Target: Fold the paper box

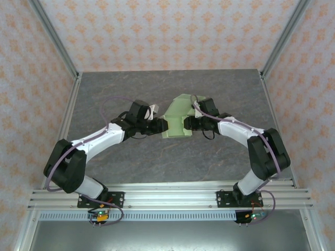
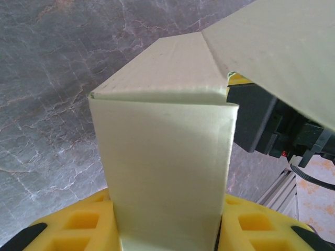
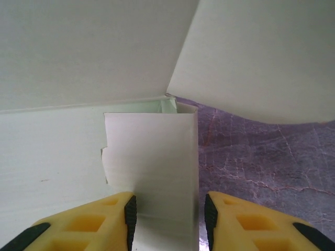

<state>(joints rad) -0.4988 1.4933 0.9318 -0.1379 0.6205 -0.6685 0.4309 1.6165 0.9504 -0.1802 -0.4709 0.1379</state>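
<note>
Mid-fold, walls partly up, not closed. The paper box (image 1: pixel 175 119) sits between your two grippers, over the grey marbled table (image 1: pixel 157 162); I can't tell whether it rests on the table or is lifted. Left gripper (image 2: pixel 167 212): jaws clamped on a folded wall section, with card filling the space from pad to pad. A creased top face runs away ahead of the jaws, and a loose flap hangs ahead and to their right. Right gripper (image 3: pixel 167 198): jaws straddle a narrow flap, left pad on its edge, a thin sliver of gap at the right pad. I can't tell whether that is a real pinch. Two big panels spread above and ahead of those jaws, unfolded. My read of the next move: keep the left as anchor, free the right, then press the open panels over along their creases without crushing the formed corner. Thin card will buckle if you push off-crease. No print, label or brand readable on the card or fingers.
</note>
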